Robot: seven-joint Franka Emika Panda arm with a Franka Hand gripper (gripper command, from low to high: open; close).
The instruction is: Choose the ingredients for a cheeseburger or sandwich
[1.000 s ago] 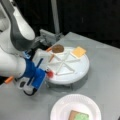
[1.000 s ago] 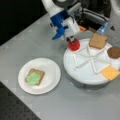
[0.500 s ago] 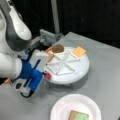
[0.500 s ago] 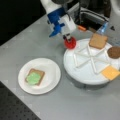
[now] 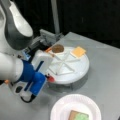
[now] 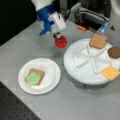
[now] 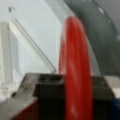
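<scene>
Currently the tool (image 6: 59, 37) is clamped on the red tomato disc (image 6: 61, 41), above the counter (image 6: 75, 100) beside the divided tray (image 6: 75, 72). Toast with lettuce (image 6: 34, 77) lies on the paper plate (image 6: 51, 75).

Red tomato disc (image 6: 60, 41), green lettuce piece (image 6: 33, 78)

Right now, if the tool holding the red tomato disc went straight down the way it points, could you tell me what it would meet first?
Most likely bare grey table. The tool, shut on the red tomato disc, hangs beside the white divided tray; the disc would land first, though depth is unclear.
</scene>
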